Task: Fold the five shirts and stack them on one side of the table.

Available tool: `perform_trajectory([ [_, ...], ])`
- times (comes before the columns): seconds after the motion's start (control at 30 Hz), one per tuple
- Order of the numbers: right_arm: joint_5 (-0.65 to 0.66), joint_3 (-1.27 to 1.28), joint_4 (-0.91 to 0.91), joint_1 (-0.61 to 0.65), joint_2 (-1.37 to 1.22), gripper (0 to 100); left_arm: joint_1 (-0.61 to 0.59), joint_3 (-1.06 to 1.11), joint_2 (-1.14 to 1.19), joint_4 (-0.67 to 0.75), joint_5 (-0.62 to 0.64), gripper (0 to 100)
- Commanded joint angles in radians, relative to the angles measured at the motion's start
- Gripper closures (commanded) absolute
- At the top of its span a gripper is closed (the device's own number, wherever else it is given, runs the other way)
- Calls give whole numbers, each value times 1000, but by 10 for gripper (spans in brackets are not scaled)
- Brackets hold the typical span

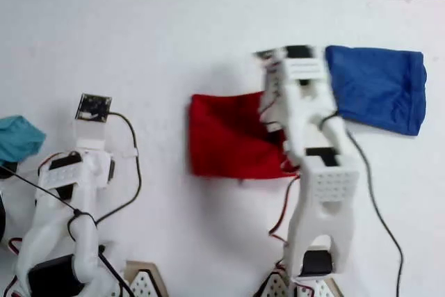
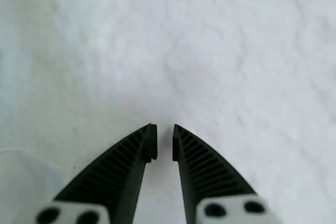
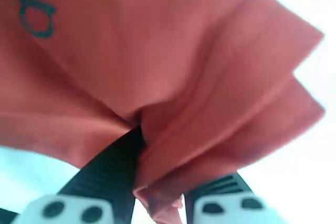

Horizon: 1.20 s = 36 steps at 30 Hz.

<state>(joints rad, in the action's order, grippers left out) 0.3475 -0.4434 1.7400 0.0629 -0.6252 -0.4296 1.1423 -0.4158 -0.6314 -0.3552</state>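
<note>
A red shirt (image 1: 233, 137) lies partly folded at the table's middle. Its right edge is bunched between the fingers of my right gripper (image 3: 157, 166), which is shut on the red cloth (image 3: 173, 66); layered folds hang over the fingers. In the high view the right arm (image 1: 306, 123) stands over that edge. A folded blue shirt (image 1: 379, 88) lies at the far right. A teal shirt (image 1: 17, 137) sits crumpled at the left edge. My left gripper (image 2: 161, 142) hangs slightly open over bare white table, holding nothing, right of the teal shirt.
The white table (image 1: 139, 39) has free room along the back and between the arms. Black cables (image 1: 132, 165) trail from both arms near the front edge. Dark floor shows beyond the far edge.
</note>
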Motion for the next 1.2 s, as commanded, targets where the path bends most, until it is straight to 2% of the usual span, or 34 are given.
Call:
perform_trajectory([
  [0.0,206,-80,2,-82,131,979,-8,-2,-26,15,6,924],
  [0.07,275,-129,16,-120,163,979,-8,-2,-26,15,6,924],
  [0.47,465,-443,16,-332,251,979,-8,-2,-26,15,6,925],
  [0.8,528,-718,-110,-533,-30,979,-6,-2,-26,15,6,925],
  [1.17,562,-867,-395,-579,-338,976,-6,-2,-26,15,6,925],
])
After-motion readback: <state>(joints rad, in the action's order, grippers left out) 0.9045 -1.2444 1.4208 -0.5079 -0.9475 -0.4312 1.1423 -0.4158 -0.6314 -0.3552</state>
